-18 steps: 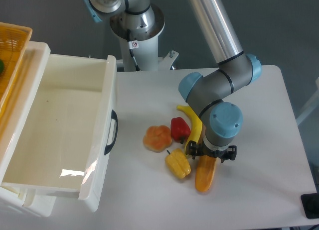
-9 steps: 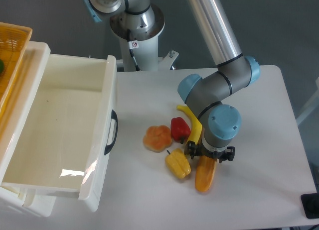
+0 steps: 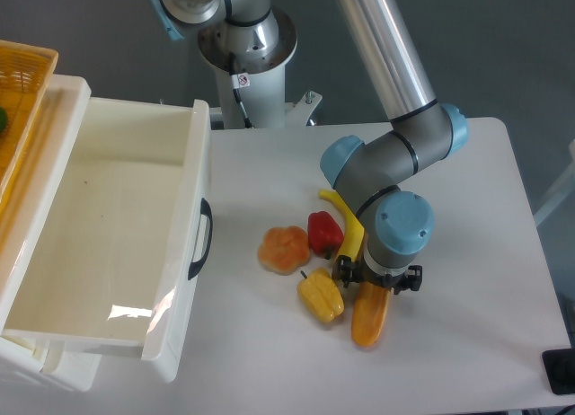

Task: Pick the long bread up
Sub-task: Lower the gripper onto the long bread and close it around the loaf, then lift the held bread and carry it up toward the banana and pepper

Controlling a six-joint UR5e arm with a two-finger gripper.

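Arm: the UR5e arm enters from the top centre of the frame and bends down to a wrist at centre right.
Gripper: the gripper points straight down below the blue wrist cap, directly over the upper end of the bread.
Jaws: visible below the wrist; they are spread over the bread, not pinching it.
Bread: the bread lies on the table at lower centre right, nearly vertical in the frame; its upper end is covered by the gripper, its lower end is free.
Banana: the banana runs from above the bread toward the centre of the frame, partly covered by the wrist.
Red pepper: the red pepper sits just left of the banana.
Yellow pepper: the yellow pepper lies just left of the bread.
Bun: the bun sits left of the red pepper, close beside it.
Bin: a white bin fills the left of the frame, with a dark handle on its right wall.
Basket: a yellow basket shows at the upper left edge.
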